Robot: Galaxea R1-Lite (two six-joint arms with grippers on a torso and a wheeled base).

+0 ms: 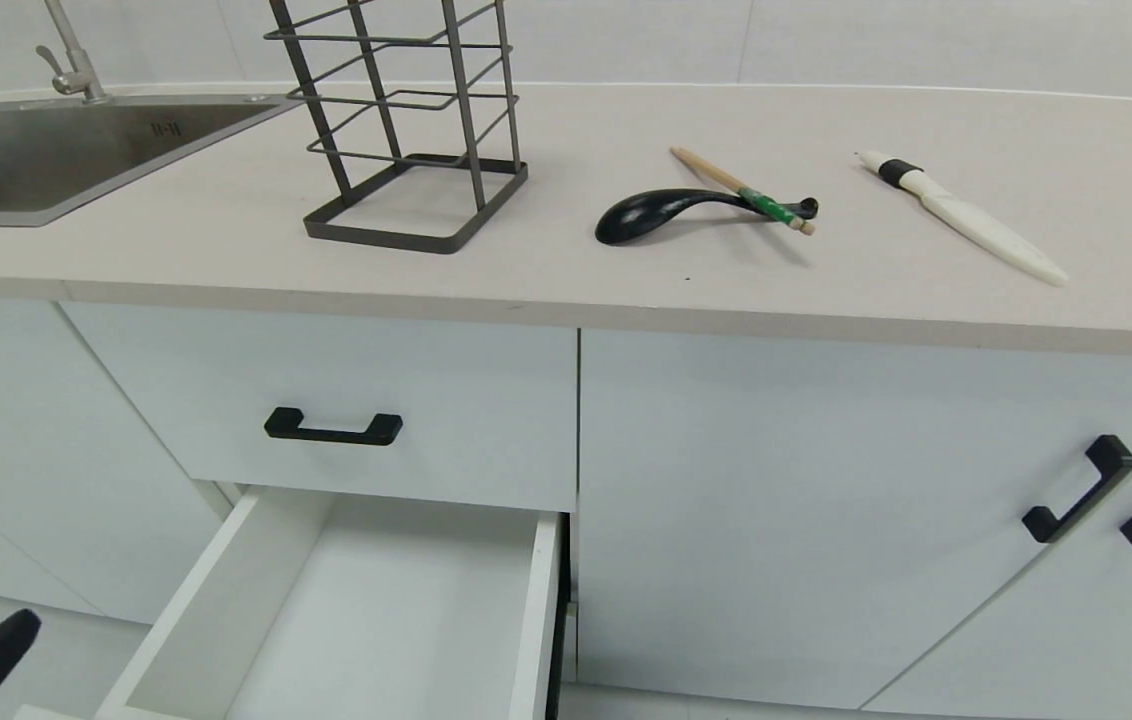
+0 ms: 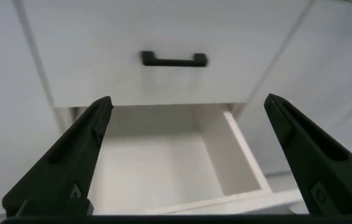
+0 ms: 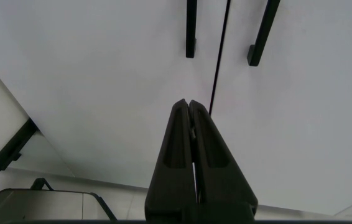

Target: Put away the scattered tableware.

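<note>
- Tableware, all on the desk [image 1: 226, 230] and on the robot's right of the wire rack [image 1: 416, 130]: black spoon [image 1: 666, 212] nearest it, chopsticks [image 1: 741, 188] crossing over the spoon's handle end, white utensil [image 1: 966, 218] with a black band farthest out.
- Left hand [image 2: 187, 102]: fingers spread wide, nothing between them, low and facing the open drawer [image 1: 226, 590] below the rack.
- Right hand [image 3: 190, 106]: fingers pressed together, holding nothing, facing a cupboard door [image 3: 101, 74] well below desk level.
- Containers: the drawer is pulled out, white floor and side walls in view, and none of the tableware is in it yet. The rack stands upright with no item in its wires. The sink [image 1: 56, 150] lies on the far side of the rack from the tableware.
- Judgement: no item has been picked up yet, so the first pick-up is pending.
- To do it well: the right arm looks better placed. Raise it over the desk edge and spread the fingers before coming down.
- Take the chopsticks first, since they rest on the spoon. Pulling the spoon out from under would likely roll them.
- Pinch the pair mid-length, across both sticks, to keep them together.
</note>
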